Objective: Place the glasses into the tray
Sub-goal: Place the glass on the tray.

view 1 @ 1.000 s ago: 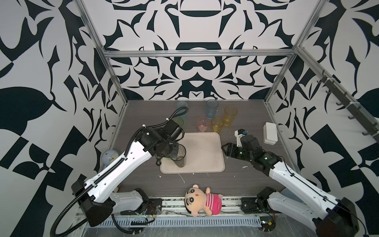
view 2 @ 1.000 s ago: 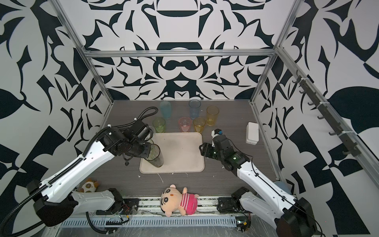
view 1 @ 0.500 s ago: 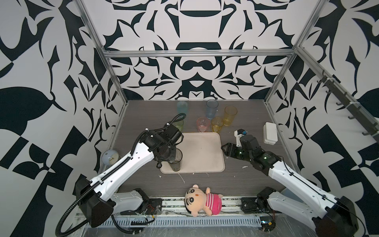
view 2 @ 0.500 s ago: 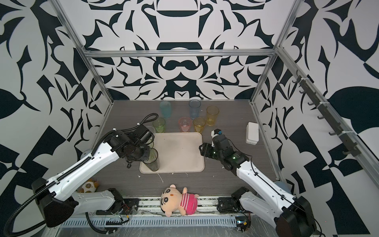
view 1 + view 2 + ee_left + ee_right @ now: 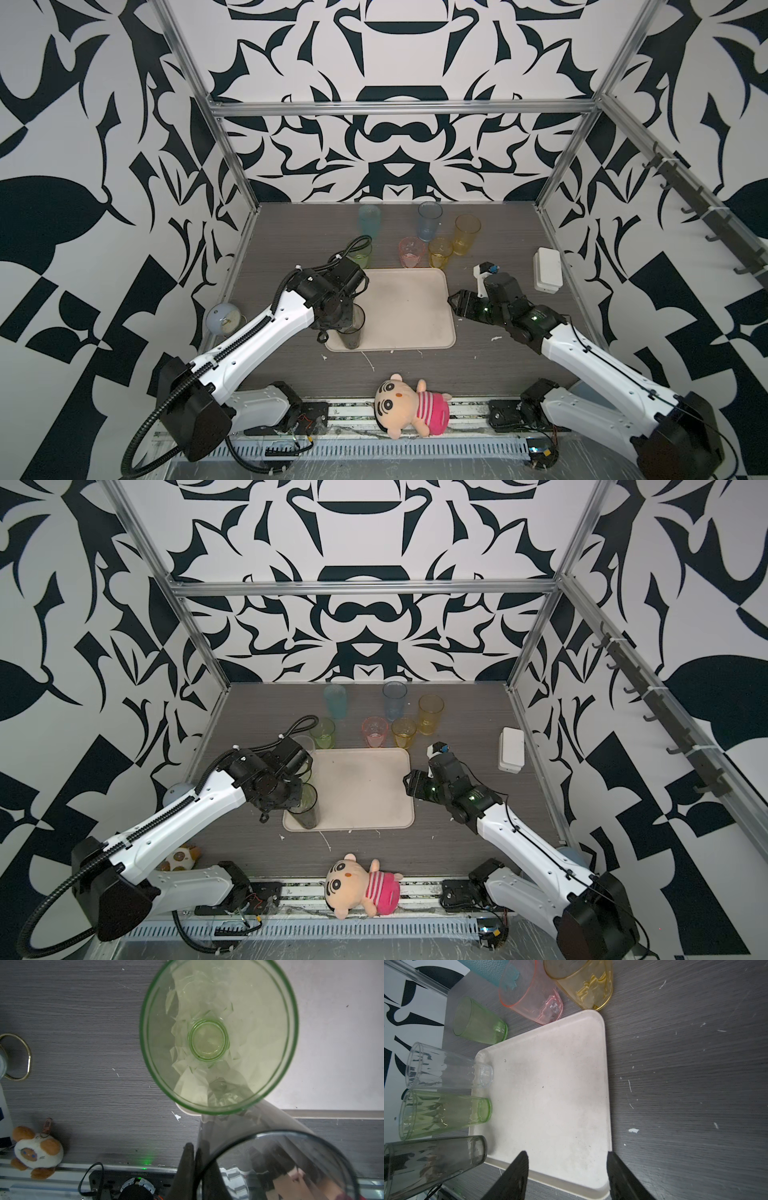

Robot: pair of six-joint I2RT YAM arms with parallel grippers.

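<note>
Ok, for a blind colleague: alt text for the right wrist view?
Three tall tumblers, clear, green and smoke grey, line one edge of a beige tray. Short green, pink and yellow tumblers stand just off it. The right gripper's open fingers hover nearest the camera.

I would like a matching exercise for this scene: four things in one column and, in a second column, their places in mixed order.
Things
1. smoke grey glass
2. pink glass
3. white box
4. plush doll

Places
A. on the table, to the right of the tray
B. pinched at its rim by the left pincer, at the tray's near left corner
C. lying in front of the table's near edge
D. on the table, just behind the tray's far edge

Pairs: 1-B, 2-D, 3-A, 4-C
</note>
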